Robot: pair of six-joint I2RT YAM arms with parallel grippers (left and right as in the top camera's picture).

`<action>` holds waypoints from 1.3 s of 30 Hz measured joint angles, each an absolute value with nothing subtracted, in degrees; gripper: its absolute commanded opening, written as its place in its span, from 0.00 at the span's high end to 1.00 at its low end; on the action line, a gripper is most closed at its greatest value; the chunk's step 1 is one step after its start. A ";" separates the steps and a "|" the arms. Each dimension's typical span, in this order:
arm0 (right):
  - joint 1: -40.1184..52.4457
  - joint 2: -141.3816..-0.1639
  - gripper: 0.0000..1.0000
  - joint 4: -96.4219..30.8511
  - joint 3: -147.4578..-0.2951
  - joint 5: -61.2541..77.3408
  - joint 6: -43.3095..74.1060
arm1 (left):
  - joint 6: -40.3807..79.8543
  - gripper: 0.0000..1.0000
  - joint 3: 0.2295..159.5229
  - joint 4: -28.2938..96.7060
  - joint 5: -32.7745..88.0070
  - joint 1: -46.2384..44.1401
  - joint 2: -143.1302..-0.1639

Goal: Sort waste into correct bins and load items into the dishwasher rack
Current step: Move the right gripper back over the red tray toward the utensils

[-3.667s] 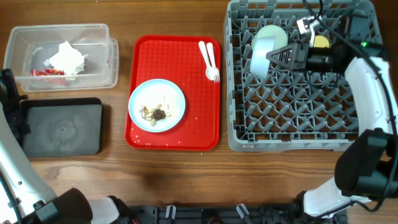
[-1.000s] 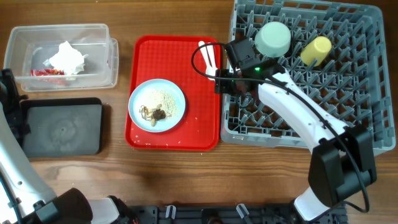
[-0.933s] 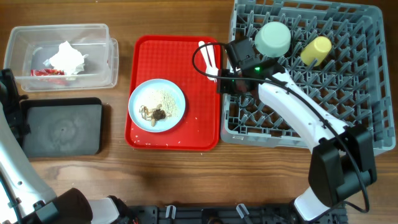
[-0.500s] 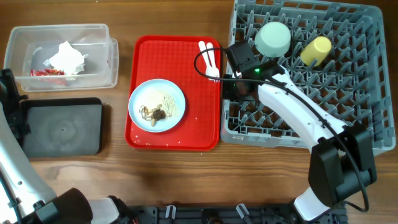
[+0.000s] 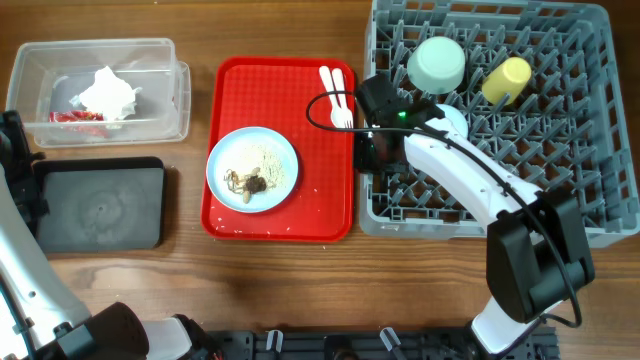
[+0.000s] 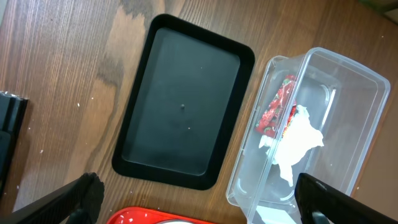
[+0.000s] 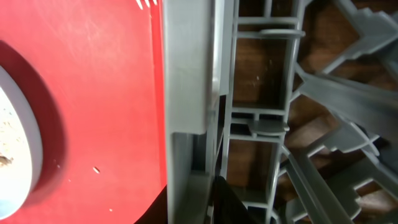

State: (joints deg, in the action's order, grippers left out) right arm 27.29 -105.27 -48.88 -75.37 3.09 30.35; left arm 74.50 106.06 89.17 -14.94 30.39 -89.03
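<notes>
Two bowls' worth of space in the far part of the dishwasher rack point(image 5: 570, 160) is taken by an upturned pale green bowl point(image 5: 438, 63) and, to its right, a yellow cup point(image 5: 505, 80) lying on its side. The right tool point(image 5: 365, 150) sits low at the rack's left wall, right where it meets the red serving tray point(image 5: 330, 200). In the wrist view one dark finger point(image 7: 217, 199) lies against that grey wall, but I cannot tell whether the tool is clamped on it.

On the red tray's far right corner lie the white fork point(image 5: 340, 112) and spoon point(image 5: 327, 80). The pale blue plate point(image 5: 270, 150) sits on the tray's left half, carrying brown scraps point(image 5: 248, 182) and pale crumbs.

At the far left of the desk point(image 5: 180, 290), the clear tub point(image 5: 160, 50) holds the crumpled napkin point(image 5: 108, 92) and the red wrapper point(image 5: 75, 116). Just near of it lies the black tray point(image 5: 100, 205). The left tool point(image 6: 202, 199) hangs above these two, its fingers spread wide apart and holding nothing.
</notes>
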 measured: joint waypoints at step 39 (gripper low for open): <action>27.11 -105.80 0.00 -50.61 -104.60 5.48 19.40 | 74.50 0.00 106.06 89.17 -14.94 30.39 -89.03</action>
